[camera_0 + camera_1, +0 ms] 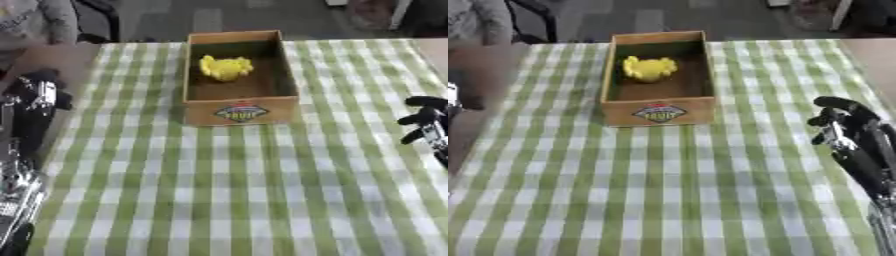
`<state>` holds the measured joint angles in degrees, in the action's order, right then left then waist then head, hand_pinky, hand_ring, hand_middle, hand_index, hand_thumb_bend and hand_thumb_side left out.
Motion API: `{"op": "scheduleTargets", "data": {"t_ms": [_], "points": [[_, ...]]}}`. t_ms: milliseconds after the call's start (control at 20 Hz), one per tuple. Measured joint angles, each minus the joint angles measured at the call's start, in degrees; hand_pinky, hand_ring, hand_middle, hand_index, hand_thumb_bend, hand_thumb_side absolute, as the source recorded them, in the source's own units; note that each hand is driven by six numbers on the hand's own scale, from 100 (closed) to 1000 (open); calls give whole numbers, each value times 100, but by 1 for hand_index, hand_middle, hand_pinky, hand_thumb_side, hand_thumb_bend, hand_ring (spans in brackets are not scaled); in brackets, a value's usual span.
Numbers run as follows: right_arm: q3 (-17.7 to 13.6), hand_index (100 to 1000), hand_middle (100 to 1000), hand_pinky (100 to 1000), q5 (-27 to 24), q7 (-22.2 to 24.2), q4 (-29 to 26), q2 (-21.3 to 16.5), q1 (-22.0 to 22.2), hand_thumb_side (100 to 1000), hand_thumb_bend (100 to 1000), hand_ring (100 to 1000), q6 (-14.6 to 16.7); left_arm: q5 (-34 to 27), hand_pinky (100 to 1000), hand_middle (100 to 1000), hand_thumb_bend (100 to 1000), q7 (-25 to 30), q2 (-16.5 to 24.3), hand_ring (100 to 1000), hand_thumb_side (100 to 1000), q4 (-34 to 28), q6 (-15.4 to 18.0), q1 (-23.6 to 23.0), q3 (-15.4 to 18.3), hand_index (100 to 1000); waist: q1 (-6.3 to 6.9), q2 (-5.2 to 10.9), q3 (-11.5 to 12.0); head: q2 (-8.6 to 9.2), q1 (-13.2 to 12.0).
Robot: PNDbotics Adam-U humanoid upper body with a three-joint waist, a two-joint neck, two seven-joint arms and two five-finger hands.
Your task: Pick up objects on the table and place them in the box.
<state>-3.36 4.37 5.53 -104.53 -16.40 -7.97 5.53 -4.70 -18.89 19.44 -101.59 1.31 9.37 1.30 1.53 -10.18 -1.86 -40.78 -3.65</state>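
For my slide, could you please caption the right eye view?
Yellow object inside cardboard box on green checked tablecloth; right hand curled, empty.

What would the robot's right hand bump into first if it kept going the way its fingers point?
The right hand has curled fingers pointing left over the checked cloth. That line looks free; it seems to pass in front of the box, though depth is unclear.

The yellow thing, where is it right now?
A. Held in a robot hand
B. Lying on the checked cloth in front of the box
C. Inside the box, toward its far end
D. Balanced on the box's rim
C: the yellow thing sits on the floor of the open box, near its far wall, and neither robot hand is touching it.
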Motion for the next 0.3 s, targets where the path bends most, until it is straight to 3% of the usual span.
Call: {"op": "scheduleTargets", "data": {"t_ms": [300], "points": [[-14,796,761,473,-16,-5,0,1,23,626,100,657,-4,-47,509,528,173,-97,-200,508,647,108,77,-98,24,679,-6,17,61,-15,-1]]}}
